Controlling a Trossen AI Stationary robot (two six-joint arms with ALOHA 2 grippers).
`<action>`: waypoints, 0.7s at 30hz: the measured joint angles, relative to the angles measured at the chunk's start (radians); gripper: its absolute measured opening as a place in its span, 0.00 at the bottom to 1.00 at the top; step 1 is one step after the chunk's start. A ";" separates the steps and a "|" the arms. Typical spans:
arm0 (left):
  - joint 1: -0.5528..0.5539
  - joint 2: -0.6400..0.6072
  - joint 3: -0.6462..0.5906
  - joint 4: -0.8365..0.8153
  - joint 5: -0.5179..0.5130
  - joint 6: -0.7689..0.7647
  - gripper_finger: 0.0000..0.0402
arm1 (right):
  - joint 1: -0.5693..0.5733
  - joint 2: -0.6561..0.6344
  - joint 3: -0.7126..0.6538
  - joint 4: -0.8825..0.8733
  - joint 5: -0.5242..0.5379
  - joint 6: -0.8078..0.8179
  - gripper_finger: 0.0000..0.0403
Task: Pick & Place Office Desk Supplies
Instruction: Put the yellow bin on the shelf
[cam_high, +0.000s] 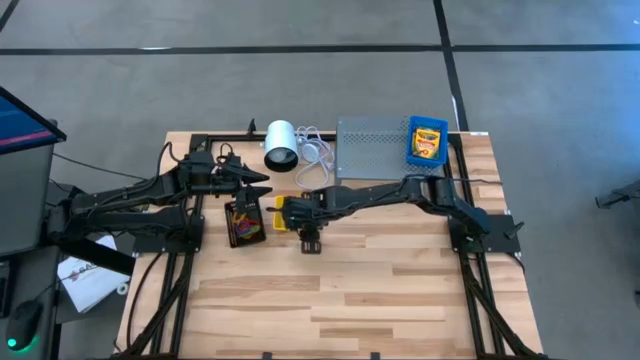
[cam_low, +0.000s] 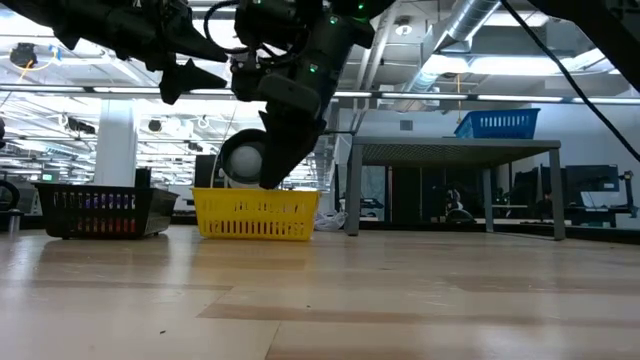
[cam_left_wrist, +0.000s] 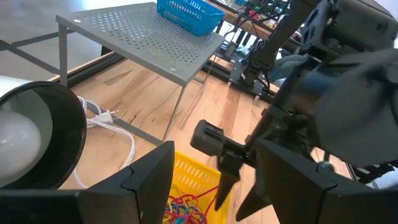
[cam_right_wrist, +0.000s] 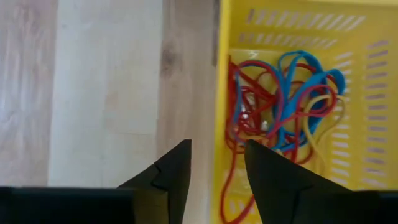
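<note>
A yellow tray (cam_high: 280, 213) sits on the table by its base and holds a tangle of red, blue and yellow rubber bands (cam_right_wrist: 280, 99). My right gripper (cam_right_wrist: 217, 149) hangs over this tray's edge, open by a narrow gap, one finger on each side of the tray wall (cam_right_wrist: 219, 74); a touch does not show. In the low view, my right gripper (cam_low: 272, 180) points down just above the yellow tray (cam_low: 255, 215). My left gripper (cam_high: 262, 180) hovers open beside it, above a black tray (cam_high: 245, 222) of coloured items. A yellow-and-green crayon box (cam_high: 428, 140) lies in a blue tray (cam_high: 412, 152).
A grey perforated rack (cam_high: 372, 148) at the far edge carries the blue tray. A white cylinder lamp (cam_high: 280, 145) with its white cable (cam_high: 315, 148) lies beside the rack. The near half of the wooden table (cam_high: 340, 300) is bare boards. The two arms' grippers are close together.
</note>
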 joint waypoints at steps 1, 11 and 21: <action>0.000 0.000 0.000 0.000 0.000 0.000 0.56 | -0.005 0.000 0.000 0.000 0.000 0.001 0.36; 0.000 0.000 0.000 0.000 0.000 0.023 0.56 | -0.026 0.000 0.000 -0.029 -0.024 0.011 0.52; 0.002 -0.031 0.000 -0.059 0.014 0.054 0.56 | -0.027 -0.002 -0.038 -0.027 -0.023 0.011 0.51</action>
